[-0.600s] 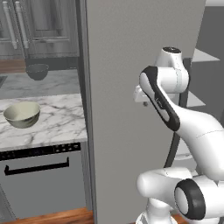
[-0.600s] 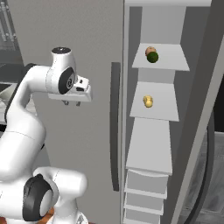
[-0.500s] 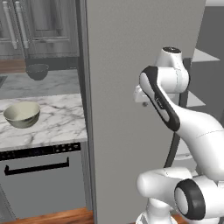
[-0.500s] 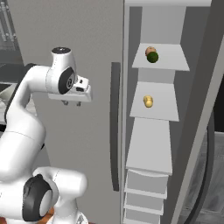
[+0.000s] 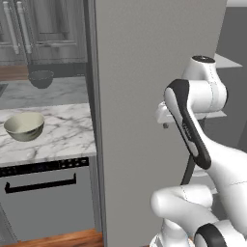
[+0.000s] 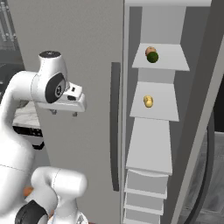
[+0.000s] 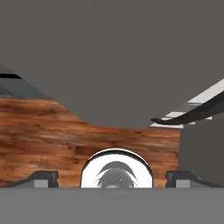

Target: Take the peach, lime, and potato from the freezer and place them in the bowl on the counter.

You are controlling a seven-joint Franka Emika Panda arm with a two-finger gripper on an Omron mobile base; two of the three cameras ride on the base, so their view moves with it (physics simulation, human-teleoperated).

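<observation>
Inside open freezer [image 6: 153, 144], on top white shelf near its front edge: peach [image 6: 150, 50] touching lime [image 6: 152, 57]; potato [image 6: 148, 101] on shelf below. On table [image 5: 62, 132], near left edge: bowl [image 5: 24, 126]. Beside grey door: claw [image 6: 63, 113], empty, fingers wide apart.

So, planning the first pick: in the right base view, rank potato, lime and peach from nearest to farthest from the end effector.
1. Potato, middle shelf, right of the end effector.
2. Lime and peach, touching on the upper shelf: too close to call.
</observation>
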